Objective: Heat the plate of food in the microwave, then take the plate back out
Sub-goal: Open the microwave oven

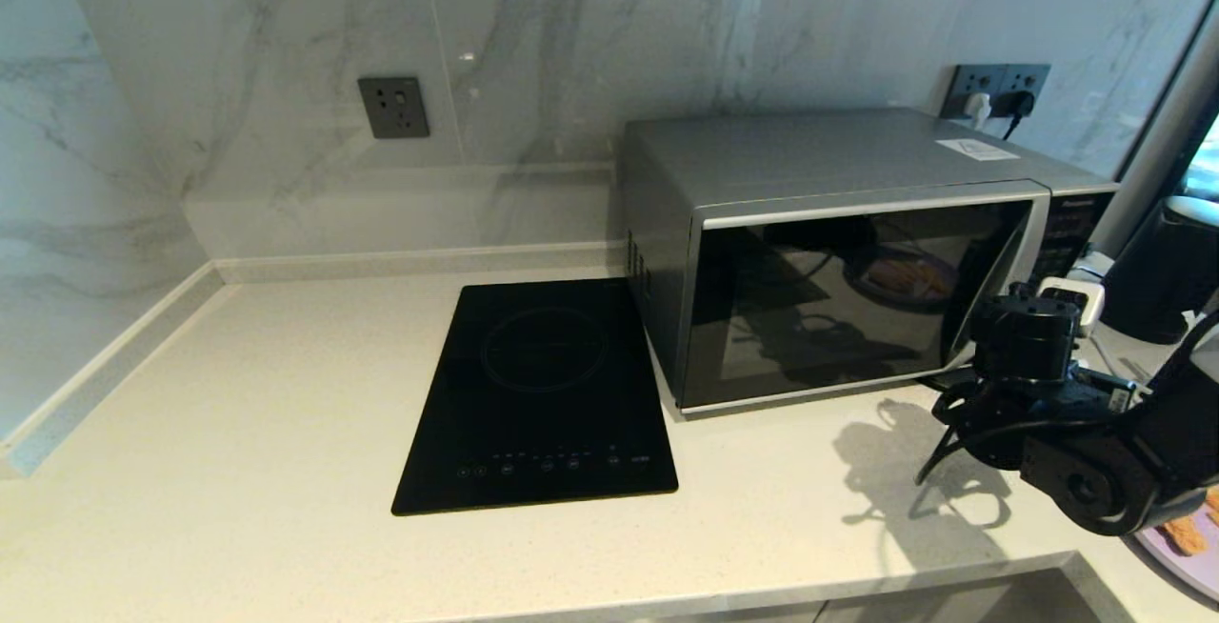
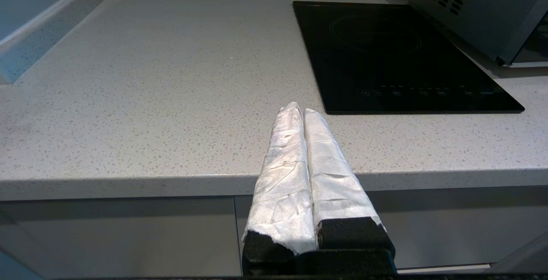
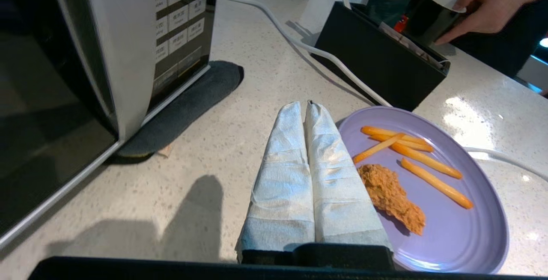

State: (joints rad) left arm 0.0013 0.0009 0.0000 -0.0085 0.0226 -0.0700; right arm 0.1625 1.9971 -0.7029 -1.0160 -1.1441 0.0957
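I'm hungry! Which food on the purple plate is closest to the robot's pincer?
The golden-brown fried chunk, right beside the shut right pincer; the fries lie farther off.

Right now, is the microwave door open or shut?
Shut. The microwave's dark glass door sits flush with its front, and the plate of food rests outside on the counter beside the right end effector.

— What lies on the counter [image 1: 238, 394] at the middle?

— A flat black induction hob [image 1: 543, 394], its touch controls along the near edge.

— And on the marble wall behind?

— A grey socket [image 1: 393, 107] at the left, and a double socket [image 1: 997, 90] with plugs far right.

— Anything at the far right?

— A white cable [image 3: 334, 59] runs across the counter past a black box [image 3: 376, 64], with a dark grey cloth [image 3: 188, 102] lying nearby.
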